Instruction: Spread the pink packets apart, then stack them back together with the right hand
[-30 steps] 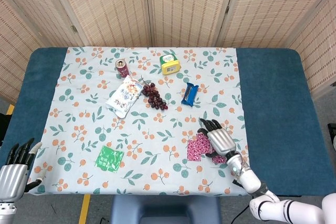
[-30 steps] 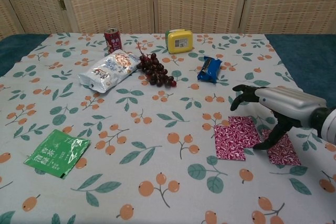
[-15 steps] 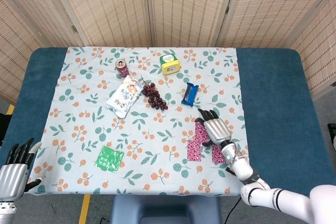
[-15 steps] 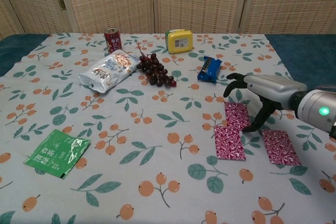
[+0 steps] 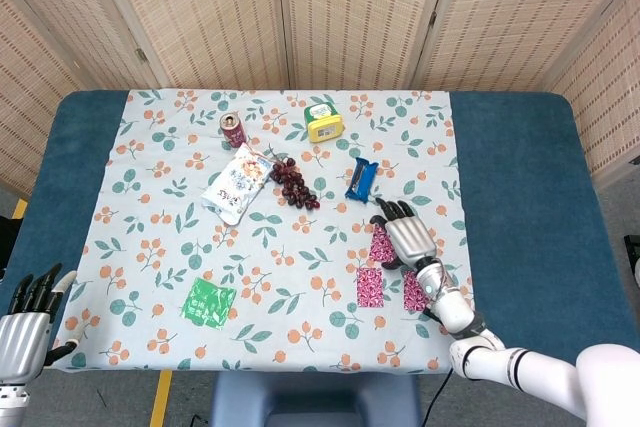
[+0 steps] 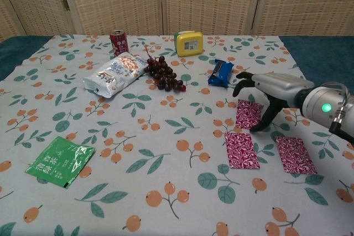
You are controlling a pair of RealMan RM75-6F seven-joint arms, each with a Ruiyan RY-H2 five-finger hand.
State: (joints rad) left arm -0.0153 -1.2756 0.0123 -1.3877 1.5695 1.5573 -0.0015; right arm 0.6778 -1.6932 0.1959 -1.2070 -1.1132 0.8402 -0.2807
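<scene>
Floral tablecloth (image 6: 166, 136), right hand (image 6: 264, 92) fingers spread, thumb touching farthest pink packet (image 6: 246, 114)

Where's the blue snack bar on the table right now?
In the chest view the blue snack bar lies right of centre, between the grapes and the right hand, just beyond the farthest pink packet.

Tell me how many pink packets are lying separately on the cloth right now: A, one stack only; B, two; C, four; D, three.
D: three pink packets lie apart, one under the right hand at, one in front of it at, one to the right at.
</scene>
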